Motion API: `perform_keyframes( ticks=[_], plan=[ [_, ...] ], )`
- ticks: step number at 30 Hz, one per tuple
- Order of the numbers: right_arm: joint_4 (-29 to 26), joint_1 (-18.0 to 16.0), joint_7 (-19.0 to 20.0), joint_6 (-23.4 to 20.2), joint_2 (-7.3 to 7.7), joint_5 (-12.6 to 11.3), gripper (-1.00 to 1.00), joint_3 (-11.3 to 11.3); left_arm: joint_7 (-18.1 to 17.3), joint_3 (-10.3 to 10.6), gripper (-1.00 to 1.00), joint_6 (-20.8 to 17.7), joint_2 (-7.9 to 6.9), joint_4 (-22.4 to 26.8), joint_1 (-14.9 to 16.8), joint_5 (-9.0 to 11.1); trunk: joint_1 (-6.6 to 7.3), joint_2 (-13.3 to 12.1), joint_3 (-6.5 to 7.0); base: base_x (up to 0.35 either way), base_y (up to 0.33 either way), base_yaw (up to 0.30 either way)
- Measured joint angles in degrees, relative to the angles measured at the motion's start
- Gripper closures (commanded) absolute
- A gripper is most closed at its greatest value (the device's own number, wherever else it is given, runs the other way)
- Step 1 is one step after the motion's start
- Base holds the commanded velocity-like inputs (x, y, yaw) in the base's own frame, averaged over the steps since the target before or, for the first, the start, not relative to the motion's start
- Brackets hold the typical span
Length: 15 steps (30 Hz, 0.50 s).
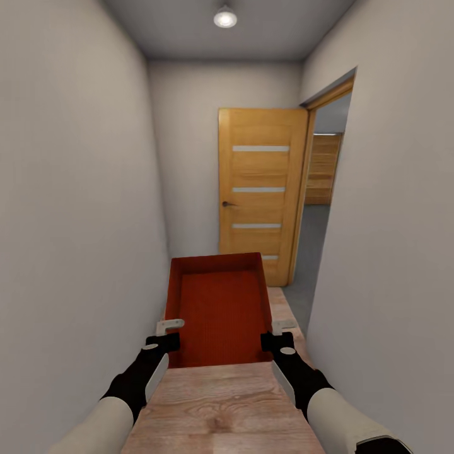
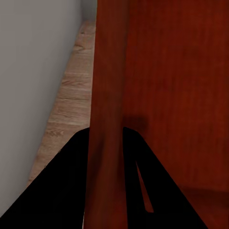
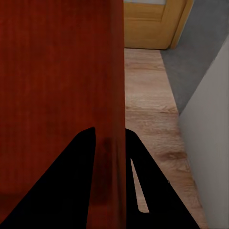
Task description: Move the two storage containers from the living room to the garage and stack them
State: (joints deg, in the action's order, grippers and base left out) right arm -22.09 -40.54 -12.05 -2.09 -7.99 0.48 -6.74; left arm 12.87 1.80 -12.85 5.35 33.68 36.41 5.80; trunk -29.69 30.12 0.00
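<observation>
One orange-red storage container, lidless and ribbed inside, hangs level in front of me above the wood-plank floor. My left gripper is shut on its left wall near the near end, and the left wrist view shows the fingers straddling that wall. My right gripper is shut on the right wall in the same way, with the wall between its fingers. The other container is out of view.
I am in a narrow corridor with plain pale walls close on both sides. A wooden door stands open ahead, and the doorway beside it at the right leads onto a grey floor. A ceiling light shines above.
</observation>
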Motion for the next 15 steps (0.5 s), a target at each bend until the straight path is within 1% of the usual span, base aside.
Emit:
perform_keyframes(
  ticks=[15],
  plan=[
    [-0.02,0.01,-0.05,-0.11,-0.01,0.0,1.0,-0.09,-0.04,-0.07,1.0,0.0,0.0,-0.08,0.0,-0.02,0.0,0.0,0.0,0.323,0.0,0.0]
  ],
)
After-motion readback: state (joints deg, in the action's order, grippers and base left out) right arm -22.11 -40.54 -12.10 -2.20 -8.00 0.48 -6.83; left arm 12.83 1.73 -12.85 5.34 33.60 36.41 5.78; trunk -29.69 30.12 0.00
